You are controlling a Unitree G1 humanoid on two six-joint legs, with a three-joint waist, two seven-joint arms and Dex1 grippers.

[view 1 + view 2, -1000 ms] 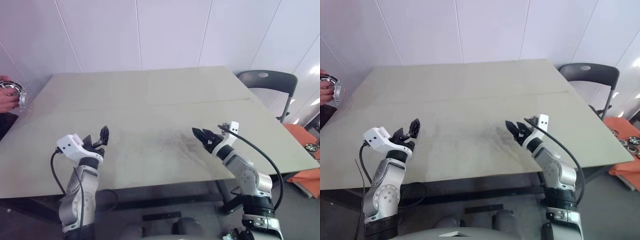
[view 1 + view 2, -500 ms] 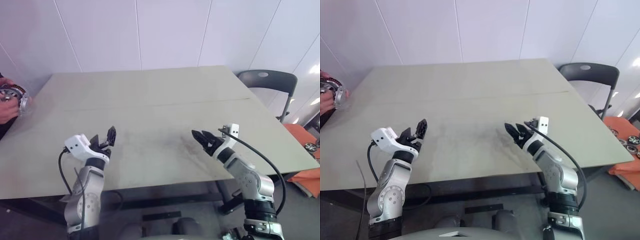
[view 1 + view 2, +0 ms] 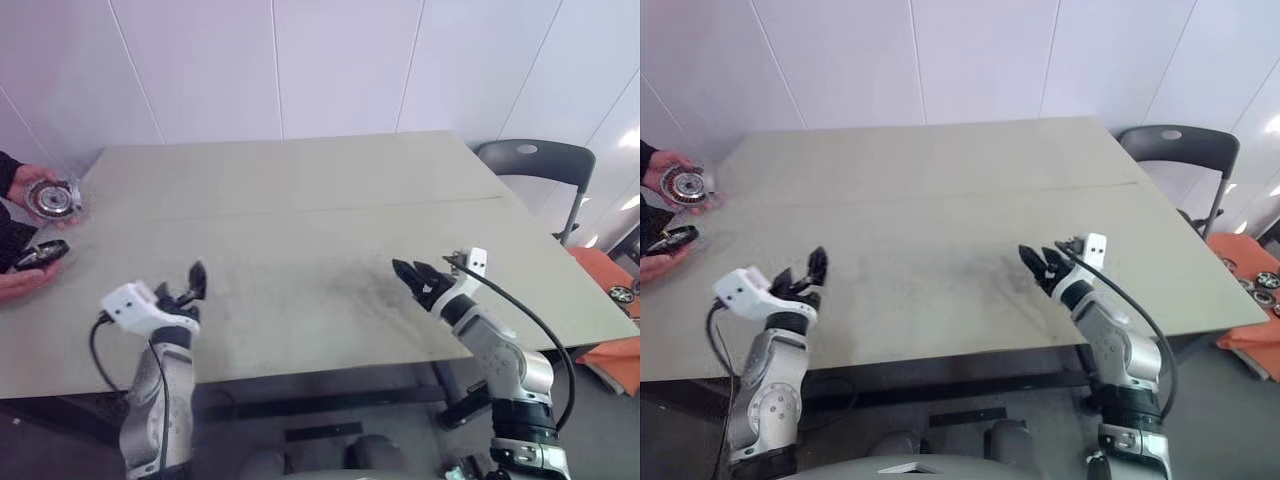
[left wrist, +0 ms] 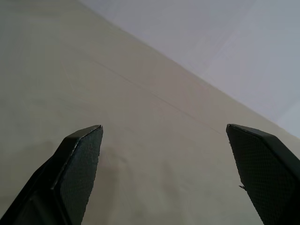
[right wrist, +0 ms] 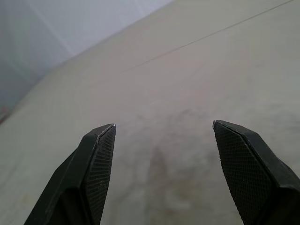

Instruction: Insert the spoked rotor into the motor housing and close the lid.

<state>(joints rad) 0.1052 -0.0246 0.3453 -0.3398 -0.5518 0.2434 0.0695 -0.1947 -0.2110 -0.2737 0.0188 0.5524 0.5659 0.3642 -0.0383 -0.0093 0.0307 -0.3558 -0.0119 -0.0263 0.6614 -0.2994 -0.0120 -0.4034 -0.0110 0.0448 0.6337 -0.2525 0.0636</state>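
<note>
Beige wood makes up the table (image 3: 330, 190), and no part is seen lying on it.

In the left eye view, the motor housing (image 3: 52, 198), with its copper ring, is held in a person's hand (image 3: 22, 178) by the table's left edge. A small dark thing (image 3: 42, 253) is held in the person's other hand (image 3: 20, 282); whether it is the spoked rotor cannot be told. The left gripper (image 3: 190, 287) hangs above the near left corner, and the right gripper (image 3: 410, 272) above the near edge further right.

In the right eye view, the housing lies to the left of both grippers and further back. The left gripper is much nearer to it.

In the left wrist view, its fingers (image 4: 77, 161) are spread wide, with nothing between.

In the right wrist view, its fingers (image 5: 98, 159) are also spread wide, over bare table.
</note>
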